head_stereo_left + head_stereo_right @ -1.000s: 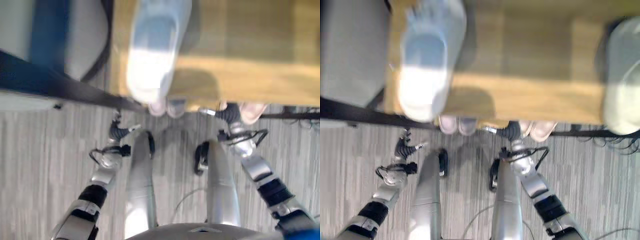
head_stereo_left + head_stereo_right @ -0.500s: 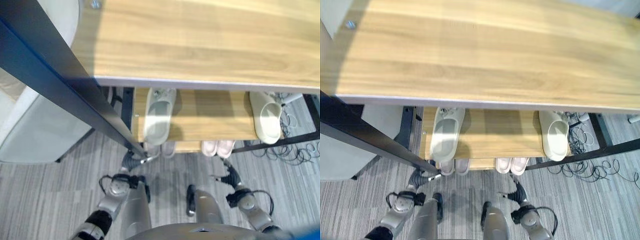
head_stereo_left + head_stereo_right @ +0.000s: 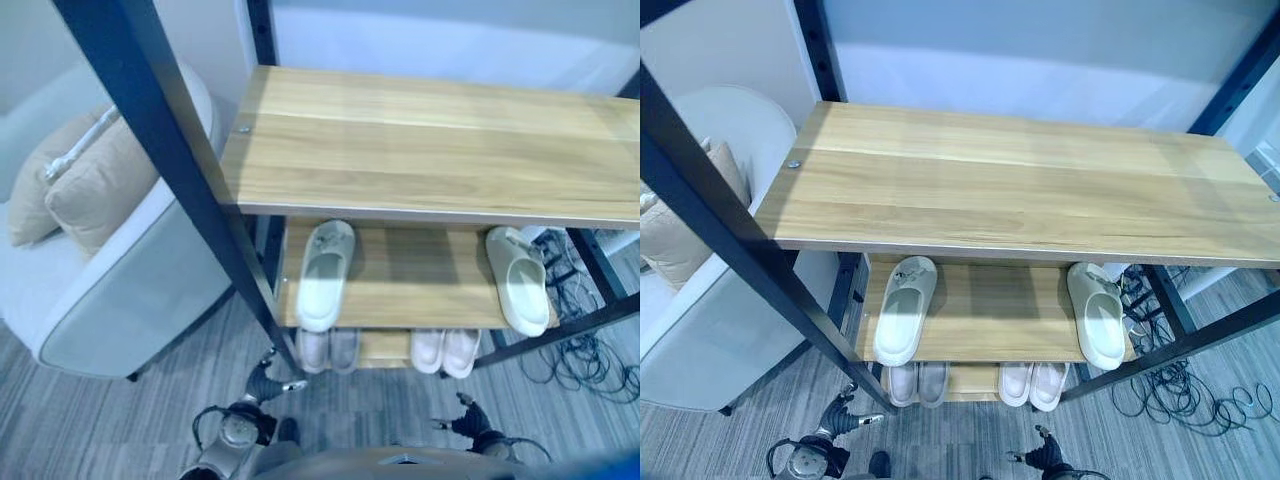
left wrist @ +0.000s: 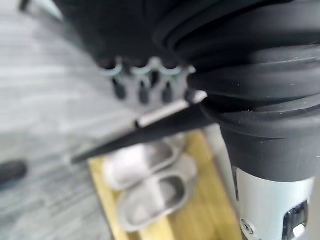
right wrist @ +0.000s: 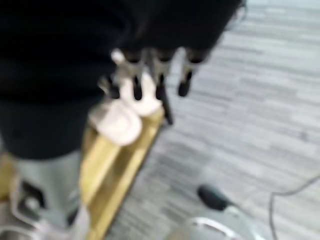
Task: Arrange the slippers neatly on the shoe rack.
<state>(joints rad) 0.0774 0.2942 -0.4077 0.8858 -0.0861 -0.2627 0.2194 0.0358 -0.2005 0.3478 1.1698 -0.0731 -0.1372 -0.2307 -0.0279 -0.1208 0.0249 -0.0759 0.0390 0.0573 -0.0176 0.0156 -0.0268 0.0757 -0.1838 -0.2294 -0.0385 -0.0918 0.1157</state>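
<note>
Both hands hang low before the shoe rack (image 3: 980,215), fingers straight and holding nothing: left hand (image 3: 262,385) near the front-left post, right hand (image 3: 468,420) well apart. Two pale slippers (image 3: 325,272) (image 3: 520,278) lie on the middle shelf, far apart. Grey pair (image 3: 328,350) and pink pair (image 3: 445,351) sit on the bottom shelf, partly hidden under the one above.

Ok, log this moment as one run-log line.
left hand: open, empty, low by rack | right hand: open, empty | two pale green slippers: middle wooden shelf, far apart | grey pair, pink pair: bottom shelf
</note>
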